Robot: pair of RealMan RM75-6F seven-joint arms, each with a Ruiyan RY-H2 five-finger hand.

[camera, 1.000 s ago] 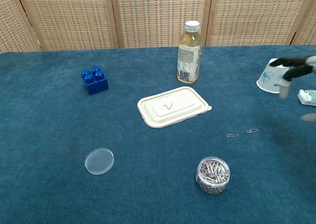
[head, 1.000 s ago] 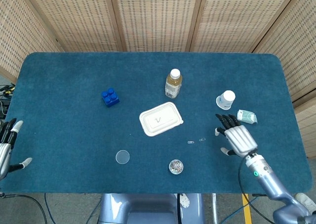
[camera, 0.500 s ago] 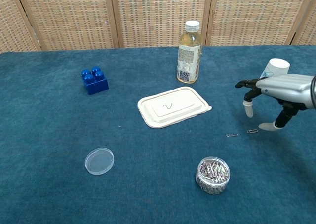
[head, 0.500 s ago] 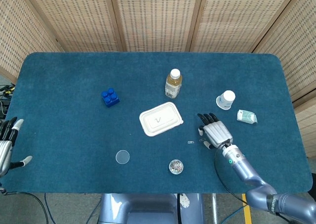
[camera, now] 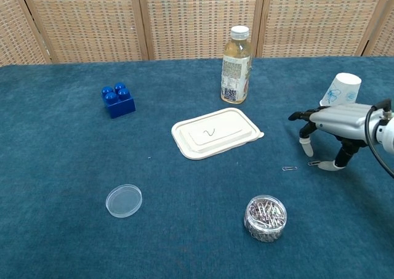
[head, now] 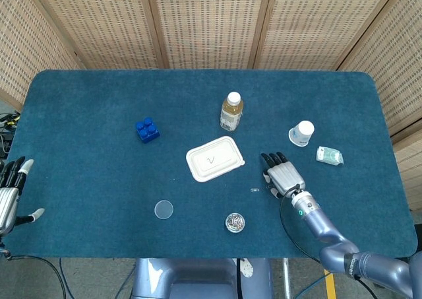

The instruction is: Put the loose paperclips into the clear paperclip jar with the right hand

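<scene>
The clear paperclip jar (head: 235, 222) (camera: 266, 217), full of clips, stands uncapped near the table's front edge. Its round clear lid (head: 163, 210) (camera: 124, 200) lies flat to the left. Two loose paperclips lie on the blue cloth: one (head: 254, 190) (camera: 289, 168) by itself, the other (camera: 314, 163) right at the thumb tip of my right hand (head: 282, 175) (camera: 335, 119). That hand hovers low over the second clip, palm down, fingers apart, holding nothing. My left hand (head: 8, 197) hovers open at the table's left edge.
A juice bottle (head: 231, 111) (camera: 236, 64) stands behind a white food-box lid (head: 214, 158) (camera: 215, 132). A blue block (head: 147, 129) (camera: 118, 100) sits at the left. An upside-down paper cup (head: 302, 132) (camera: 340, 89) and a small packet (head: 329, 156) are just beyond the right hand.
My right hand has swept left from the cup and packet and dropped down over the right-hand paperclip. The clips, jar and left hand have not moved.
</scene>
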